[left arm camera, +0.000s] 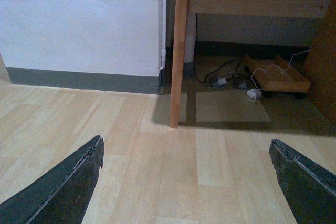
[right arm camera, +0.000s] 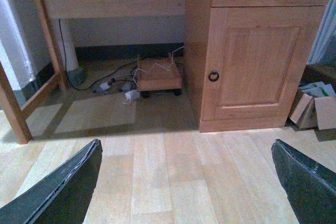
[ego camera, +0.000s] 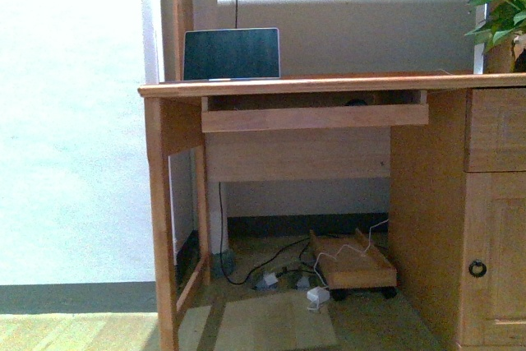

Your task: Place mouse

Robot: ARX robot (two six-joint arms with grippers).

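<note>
Mouse (ego camera: 356, 103) sits on the pulled-out keyboard tray (ego camera: 312, 117), toward its right end, half hidden behind the front lip. Only a small dark low dome shows. The gap between tray and desk (ego camera: 329, 84) top edge is narrow. Laptop (ego camera: 231, 53) stands at the desk's back left. Left gripper (left arm camera: 185, 142) and right gripper (right arm camera: 186, 142) are both spread wide over open floor.

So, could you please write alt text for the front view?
A wooden desk with a laptop on top; a small dark mouse sits in the pulled-out keyboard tray. Cables and a wheeled wooden stand lie underneath.
</note>
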